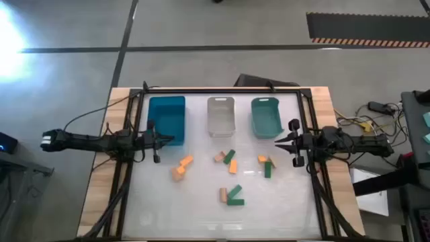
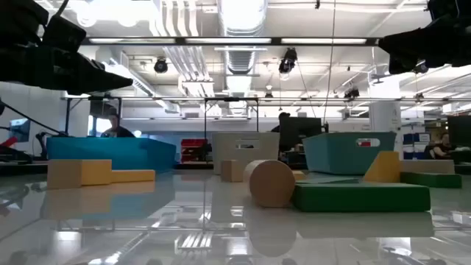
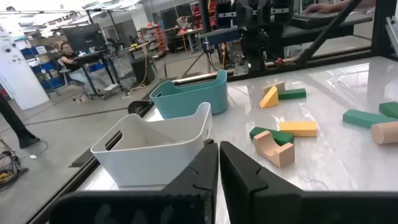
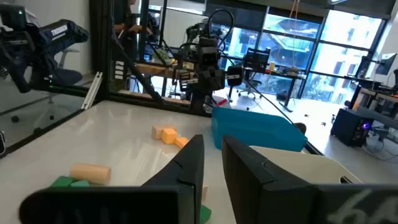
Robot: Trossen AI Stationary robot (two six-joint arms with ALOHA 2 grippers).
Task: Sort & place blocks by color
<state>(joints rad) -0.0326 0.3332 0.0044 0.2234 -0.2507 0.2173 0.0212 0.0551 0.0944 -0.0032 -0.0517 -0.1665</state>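
Blocks (image 1: 228, 168) lie scattered over the middle of the counter (image 1: 161, 208), none of them in a bin: two orange blocks and a tan one (image 1: 181, 167) toward my left side, a tan, green and orange cluster (image 1: 227, 160) just in front of the clear bin (image 1: 221, 115), an orange, green and tan cluster (image 1: 267, 165) toward my right side, and a tan piece beside two green bars (image 1: 232, 196) nearer the front edge. The blue bin (image 1: 166, 119), clear bin and teal bin (image 1: 266, 116) stand in a row along the far edge and hold nothing that I can see.

My left claw (image 1: 158, 142) hangs at the left edge by the blue bin, fingers pressed together on nothing. My right claw (image 1: 282, 142) hangs at the right edge by the teal bin, slightly open and empty.

I judge sorting has not begun. The cluster toward my right side lies just forward and inward of my right claw, so that arm is nearer to it; the green bar there runs roughly front to back. The orange and tan cluster sits nearer my left claw.

I can read no labels or writing on the blocks or bins.
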